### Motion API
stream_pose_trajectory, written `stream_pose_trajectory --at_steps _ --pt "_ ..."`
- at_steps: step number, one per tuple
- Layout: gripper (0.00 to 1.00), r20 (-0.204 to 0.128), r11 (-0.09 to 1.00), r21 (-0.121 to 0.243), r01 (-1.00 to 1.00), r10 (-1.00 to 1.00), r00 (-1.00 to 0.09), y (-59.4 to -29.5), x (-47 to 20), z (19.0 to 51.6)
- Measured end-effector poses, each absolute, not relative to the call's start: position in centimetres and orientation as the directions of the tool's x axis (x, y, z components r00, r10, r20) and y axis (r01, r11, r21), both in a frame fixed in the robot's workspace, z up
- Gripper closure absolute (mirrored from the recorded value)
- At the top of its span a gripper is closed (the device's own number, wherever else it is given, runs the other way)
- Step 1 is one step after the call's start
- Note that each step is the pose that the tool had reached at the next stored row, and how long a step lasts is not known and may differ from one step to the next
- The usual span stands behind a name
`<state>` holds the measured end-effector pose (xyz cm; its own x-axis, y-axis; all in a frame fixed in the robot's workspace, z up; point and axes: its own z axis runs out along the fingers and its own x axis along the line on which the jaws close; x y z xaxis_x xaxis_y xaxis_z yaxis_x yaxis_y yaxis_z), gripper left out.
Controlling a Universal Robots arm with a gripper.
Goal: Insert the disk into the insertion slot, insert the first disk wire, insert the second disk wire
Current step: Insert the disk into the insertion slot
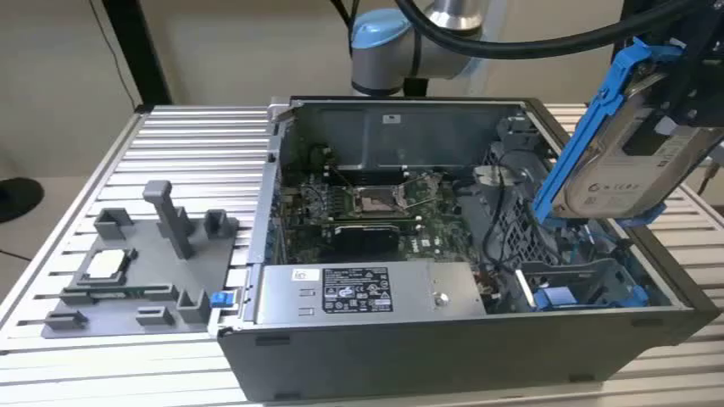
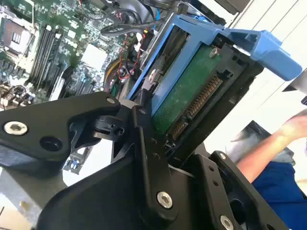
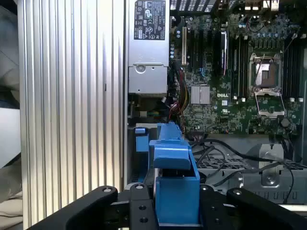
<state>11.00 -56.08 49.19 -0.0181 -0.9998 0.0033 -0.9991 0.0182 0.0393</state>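
My gripper (image 1: 656,127) is shut on the disk (image 1: 628,174), a silver-white drive in a bright blue carrier. It holds the disk tilted on edge above the open computer case, at the exterior view's right. Directly below it in the case's near right corner lies the insertion slot (image 1: 577,288), a grey metal bay with blue pieces. In the second wrist view the black fingers (image 2: 144,129) clamp the disk (image 2: 184,98), whose green board and connector face the camera. In the first wrist view the blue carrier (image 3: 175,179) sits between the fingers. Black cables (image 1: 498,225) run beside the bay.
The case holds a motherboard (image 1: 374,208) and a labelled grey power-supply box (image 1: 362,292) along its front. A grey fixture (image 1: 136,271) with small parts stands on the ribbed table (image 1: 181,144) at the exterior view's left. A person's arm (image 2: 268,153) shows beyond the disk.
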Motion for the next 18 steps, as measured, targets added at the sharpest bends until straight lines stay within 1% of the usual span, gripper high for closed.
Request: stream_pose_trajectory --at_steps 14,18 --pt "1.00 0.003 0.018 0.039 -0.999 -1.000 -0.018 -56.1 11.0 49.2" --pt "1.00 0.003 0.018 0.039 -0.999 -1.000 -0.018 -57.1 11.0 49.0"
